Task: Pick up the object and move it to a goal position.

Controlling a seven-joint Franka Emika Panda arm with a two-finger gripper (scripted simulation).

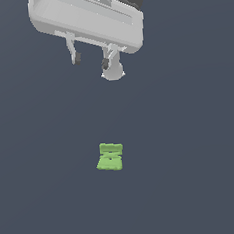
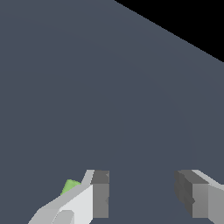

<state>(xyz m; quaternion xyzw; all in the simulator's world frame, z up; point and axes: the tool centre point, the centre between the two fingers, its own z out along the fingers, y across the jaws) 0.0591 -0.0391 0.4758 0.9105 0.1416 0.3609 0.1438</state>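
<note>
The object [image 1: 110,156] is a small light-green flat block with grooves and ridges, lying on the dark grey floor in the middle of the exterior view. My gripper [image 1: 90,61] hangs high above it, near the top of that view, open and empty, with both fingers pointing down. In the wrist view the gripper [image 2: 142,194] shows its two grey pads wide apart, and only a small green corner of the object [image 2: 70,187] peeks out beside one finger [image 2: 99,194].
A small pale grey round part of my arm shows just below the gripper's finger on the exterior view's right. The dark grey floor [image 1: 193,157] spreads all around. A black area lies past the floor's edge [image 2: 192,22] in the wrist view.
</note>
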